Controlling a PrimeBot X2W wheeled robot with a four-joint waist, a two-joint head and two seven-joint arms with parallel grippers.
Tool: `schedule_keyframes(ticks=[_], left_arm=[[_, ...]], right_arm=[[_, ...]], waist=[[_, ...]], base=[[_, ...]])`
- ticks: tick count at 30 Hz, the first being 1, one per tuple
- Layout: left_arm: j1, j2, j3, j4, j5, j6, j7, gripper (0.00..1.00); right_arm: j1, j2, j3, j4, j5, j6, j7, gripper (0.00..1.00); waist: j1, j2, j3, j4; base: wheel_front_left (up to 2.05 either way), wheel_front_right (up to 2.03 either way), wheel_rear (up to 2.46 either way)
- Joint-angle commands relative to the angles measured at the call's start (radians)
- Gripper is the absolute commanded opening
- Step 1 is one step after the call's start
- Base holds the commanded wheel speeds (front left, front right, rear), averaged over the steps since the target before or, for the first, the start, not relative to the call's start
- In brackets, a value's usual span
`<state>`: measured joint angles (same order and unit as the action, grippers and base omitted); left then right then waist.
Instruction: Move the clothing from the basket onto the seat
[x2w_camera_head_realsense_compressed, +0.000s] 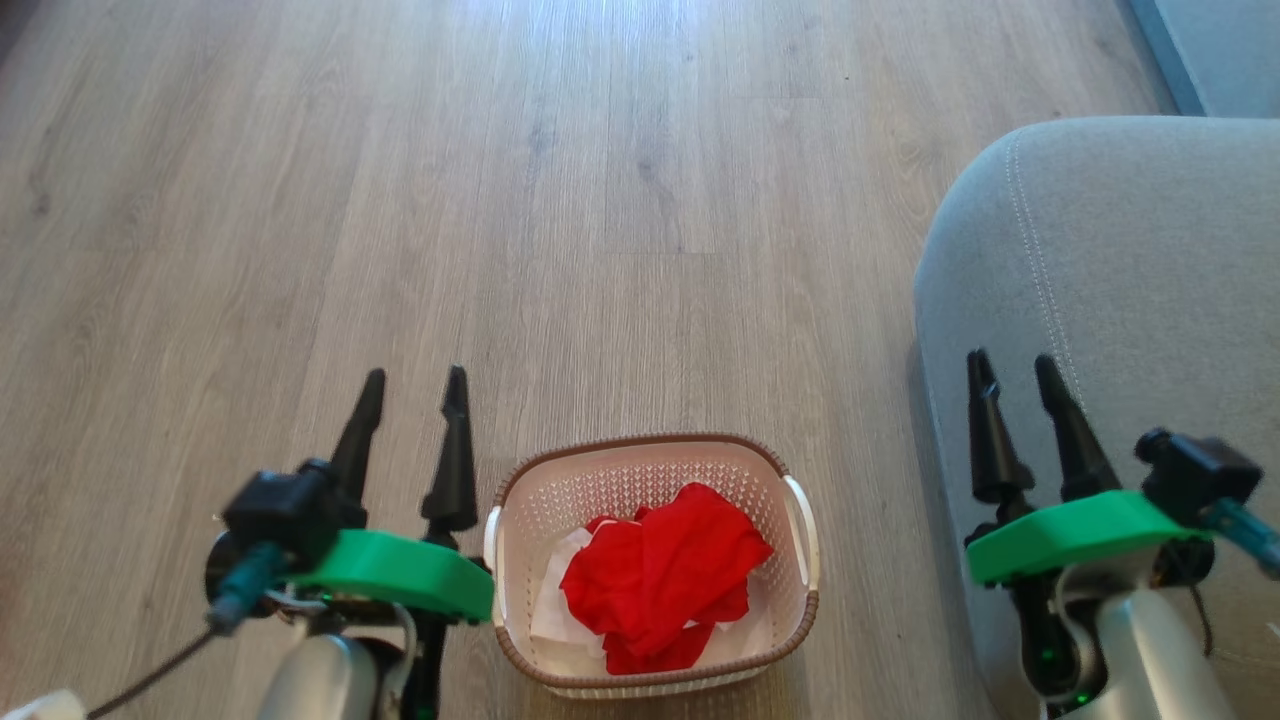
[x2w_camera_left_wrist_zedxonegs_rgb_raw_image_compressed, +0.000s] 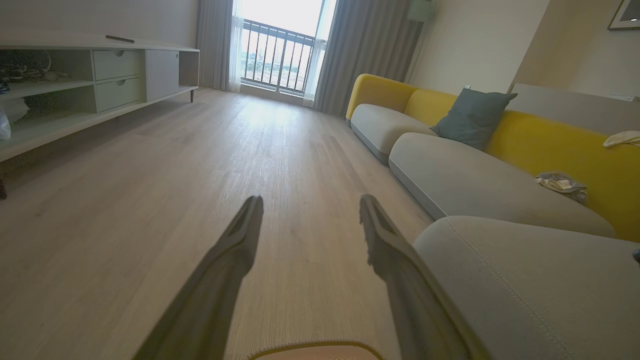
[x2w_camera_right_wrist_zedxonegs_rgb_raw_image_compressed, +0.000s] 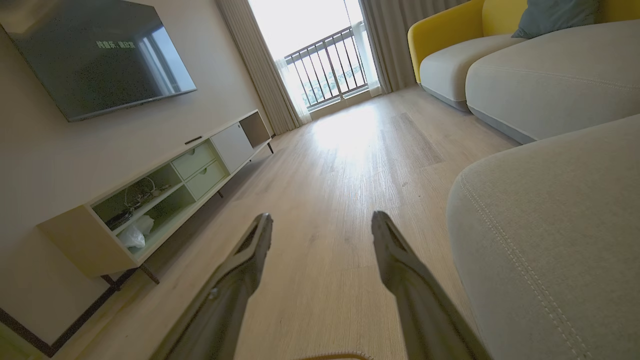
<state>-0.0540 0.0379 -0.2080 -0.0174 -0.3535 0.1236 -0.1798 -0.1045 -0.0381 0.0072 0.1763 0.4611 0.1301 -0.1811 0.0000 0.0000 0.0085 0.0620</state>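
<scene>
Eyeing clothing in basket: your left gripper, parted and empty, sits nearer, just left of it; right gripper, parted too, over seat.

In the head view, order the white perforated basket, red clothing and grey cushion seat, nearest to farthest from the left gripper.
1. Cream-white perforated plastic basket, just right of the left gripper.
2. Red fabric clothing, lying inside that basket.
3. Grey upholstered seat, at the far right.

Perforated plastic basket; soft red cloth clothing; matt woven-fabric seat; wood-grain floor.
</scene>
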Motion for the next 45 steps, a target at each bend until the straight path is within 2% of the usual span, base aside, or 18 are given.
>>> schedule_keyframes(ticks=[1, 9, 14, 23, 38, 45], left_arm=[[-0.027, 0.010, 0.010, -0.028, 0.042, 0.001, -0.018, 1.00], [-0.032, 0.017, -0.043, 0.027, 0.189, 0.041, -0.041, 1.00], [-0.042, 0.021, -0.065, 0.033, 0.241, 0.069, -0.056, 1.00], [-0.051, 0.023, -0.083, 0.024, 0.339, 0.093, -0.082, 1.00], [-0.050, 0.016, -0.068, 0.038, 0.329, 0.079, -0.082, 1.00], [-0.065, 0.015, -0.070, 0.080, 0.314, 0.045, -0.082, 1.00]], right_arm=[[-0.040, -0.011, 0.026, -0.013, -0.033, 0.001, -0.016, 1.00], [-0.068, -0.011, 0.043, 0.074, -0.125, 0.001, -0.040, 1.00], [-0.082, -0.011, 0.050, 0.089, -0.179, 0.001, -0.054, 1.00], [-0.106, -0.012, 0.068, 0.113, -0.252, 0.001, -0.081, 1.00], [-0.115, -0.012, 0.070, 0.133, -0.231, 0.001, -0.081, 1.00], [-0.133, -0.012, 0.066, 0.143, -0.241, 0.001, -0.081, 1.00]], waist=[[0.0000, 0.0000, -0.001, 0.001], [0.0000, 0.0000, 0.007, 0.006], [0.0000, 0.0000, 0.013, 0.012], [0.0000, 0.0000, 0.019, 0.017], [0.0000, 0.0000, 0.027, 0.013], [0.0000, 0.0000, 0.101, 0.001]], base=[[0.00, 0.00, 0.00], [0.00, 0.00, 0.00], [0.00, 0.00, 0.00], [0.00, 0.00, 0.00], [0.00, 0.00, 0.00], [0.00, 0.00, 0.00]])
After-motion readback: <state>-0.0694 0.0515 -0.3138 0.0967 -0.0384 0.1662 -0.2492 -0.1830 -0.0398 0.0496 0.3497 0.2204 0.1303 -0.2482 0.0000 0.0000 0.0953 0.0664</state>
